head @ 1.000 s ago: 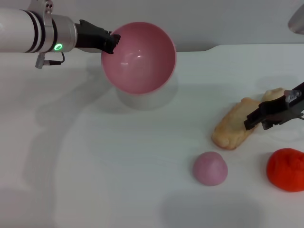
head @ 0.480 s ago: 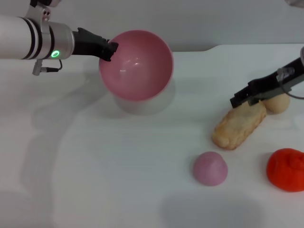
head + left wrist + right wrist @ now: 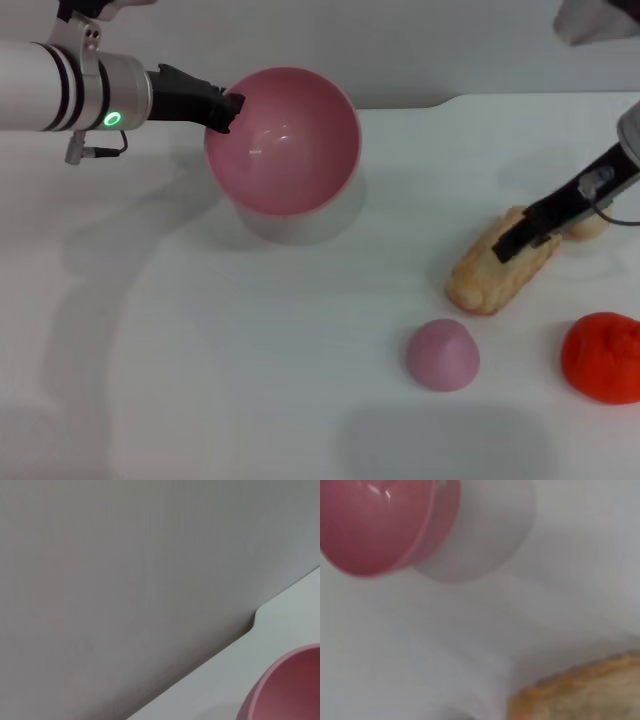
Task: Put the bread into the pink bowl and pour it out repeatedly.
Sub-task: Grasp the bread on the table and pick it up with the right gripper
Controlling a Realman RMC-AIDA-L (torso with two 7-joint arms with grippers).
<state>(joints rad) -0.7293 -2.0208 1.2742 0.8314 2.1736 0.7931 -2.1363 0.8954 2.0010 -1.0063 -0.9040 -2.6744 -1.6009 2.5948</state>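
Note:
The pink bowl hangs tilted above the table at the back left, its empty inside facing me. My left gripper is shut on its left rim. The left wrist view catches only an edge of the bowl. The bread lies tan side up on the table at the right. My right gripper is raised a little above the loaf's far end. In the right wrist view the bread is close by and the bowl farther off.
A small pink dome sits in front of the bread, and a red-orange lump lies at the right edge. A beige lump peeks out behind the right arm. The white table ends at a grey wall behind.
The right gripper lifted off the bread toward the back, then swung back over the loaf's far end, still raised above it. The bowl drifted slightly left and lower in the left gripper.

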